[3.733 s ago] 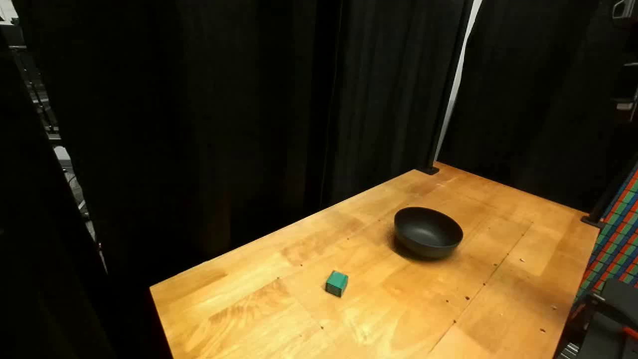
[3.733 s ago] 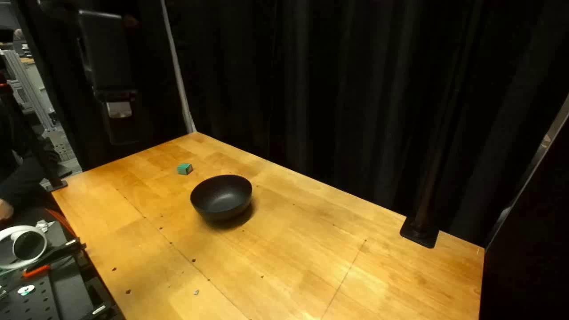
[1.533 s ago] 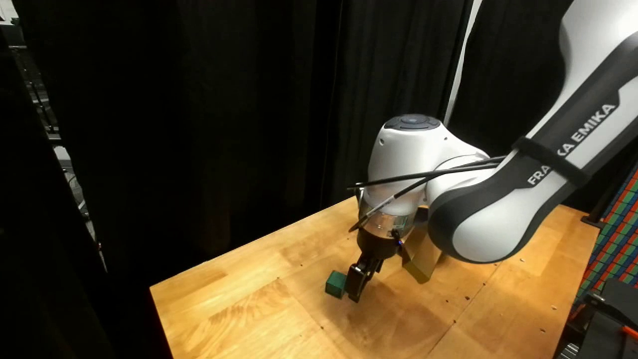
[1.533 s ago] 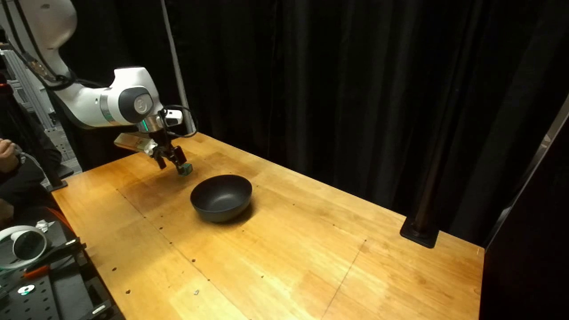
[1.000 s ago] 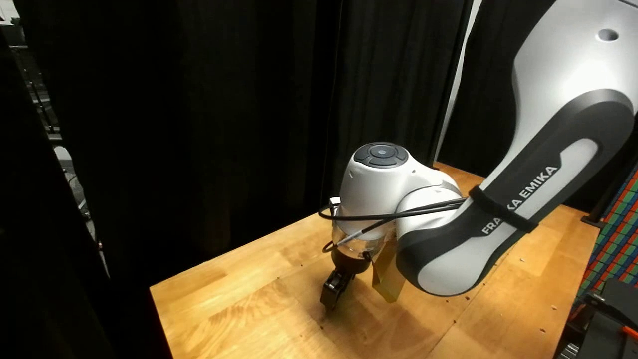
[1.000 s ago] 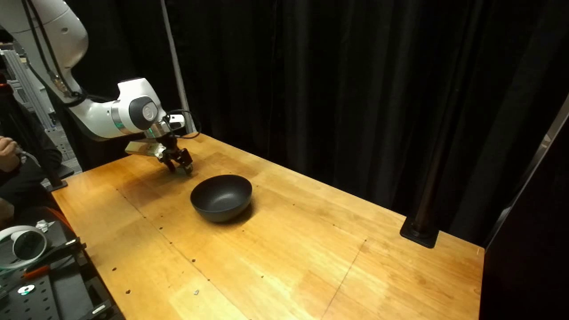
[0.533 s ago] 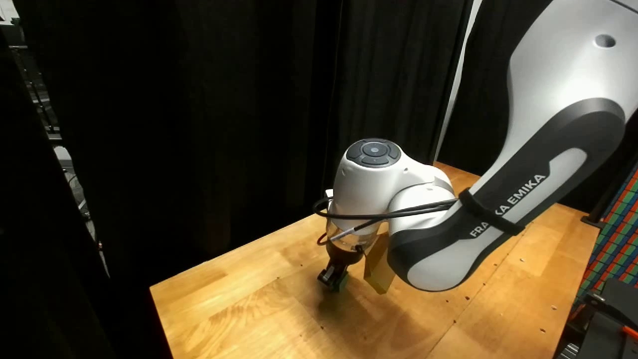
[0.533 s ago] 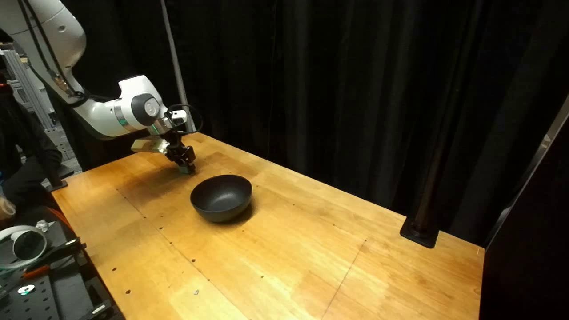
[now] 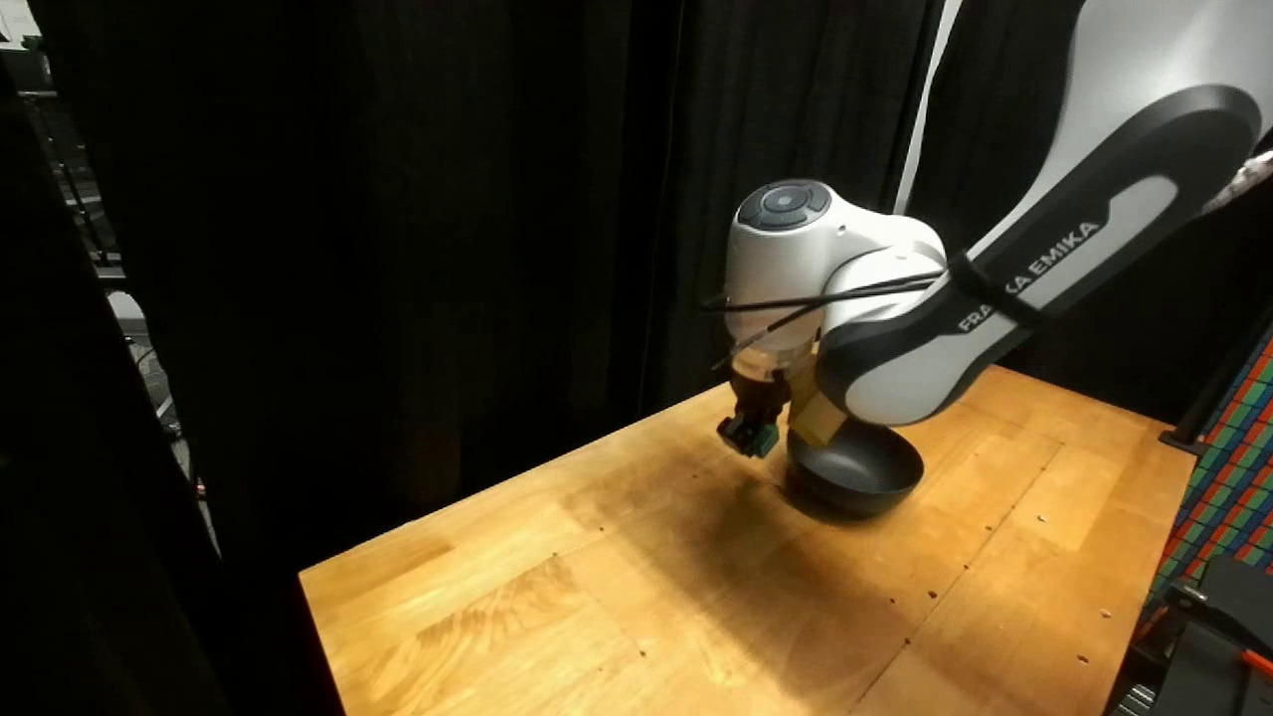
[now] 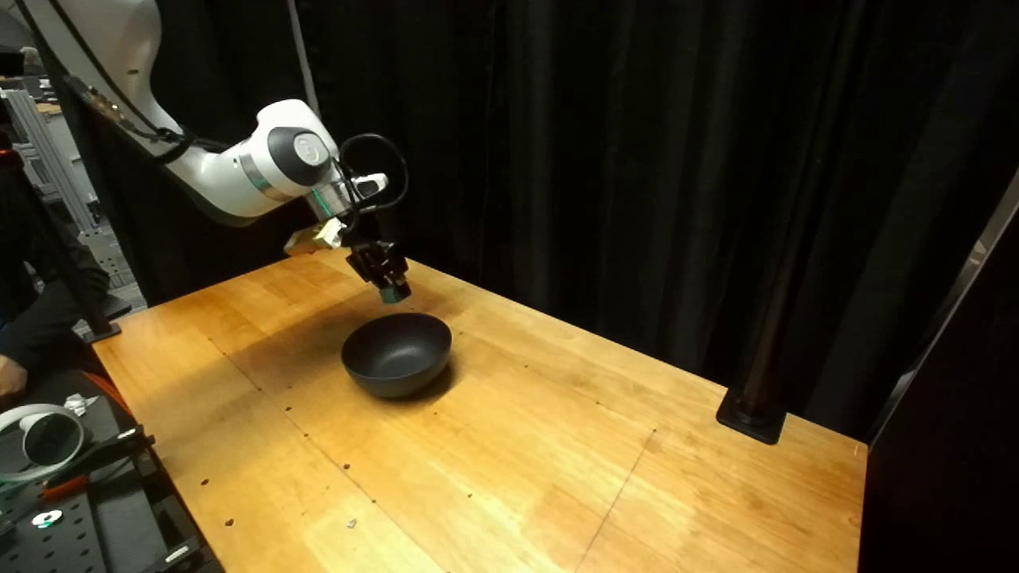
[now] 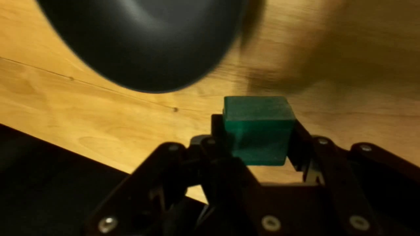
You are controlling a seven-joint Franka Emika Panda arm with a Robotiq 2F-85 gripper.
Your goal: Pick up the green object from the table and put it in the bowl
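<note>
The green object (image 11: 259, 139), a small teal block, is pinched between the two black fingers of my gripper (image 11: 257, 132) in the wrist view. Both exterior views show the gripper (image 9: 748, 436) holding it raised off the wooden table (image 9: 557, 607). The black bowl (image 10: 398, 358) stands upright on the tabletop, a short way from the block. In an exterior view the block (image 10: 391, 295) hangs just beyond the bowl's far rim. At the top left of the wrist view, part of the bowl (image 11: 154, 55) shows, apart from the block.
A post with a flat black foot (image 10: 751, 415) stands at the table's edge, and another post foot (image 9: 1183, 441) at a far corner. Dark curtains (image 10: 597, 159) hang behind. Beside the table is a black cart (image 10: 119, 517) with tools, and a person's hand (image 10: 11, 376).
The arm came in over the table, lowered around the block and shut on it. Since half a second ago, gripper and block have risen and moved toward the bowl. The bowl has stayed put.
</note>
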